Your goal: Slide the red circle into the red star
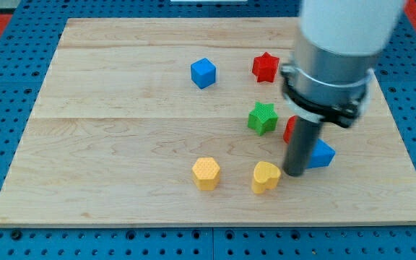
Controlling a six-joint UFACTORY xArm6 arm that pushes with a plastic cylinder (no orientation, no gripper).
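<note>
Although most of it is hidden behind the rod, the red circle (289, 130) can be made out as a sliver of red at the rod's left edge, just right of the green star (263, 118) and down from the red star (265, 67). The tool, a plain rod with nothing to open or close and holding nothing, is seen with its tip (295, 173) planted on the counter (121, 108) below the red circle, toward the view's bottom. From the tip, the circle lies up the view, and the red star lies further up and a little to the left, so the three are judged to be roughly in line for an upward push. Whether rod and circle are touching cannot be told. A blue block (323, 154) sits just right of the tip, a yellow heart (266, 177) just left, a yellow hexagon (206, 173) further left, and a blue cube (203, 73) stands well apart near the top.
</note>
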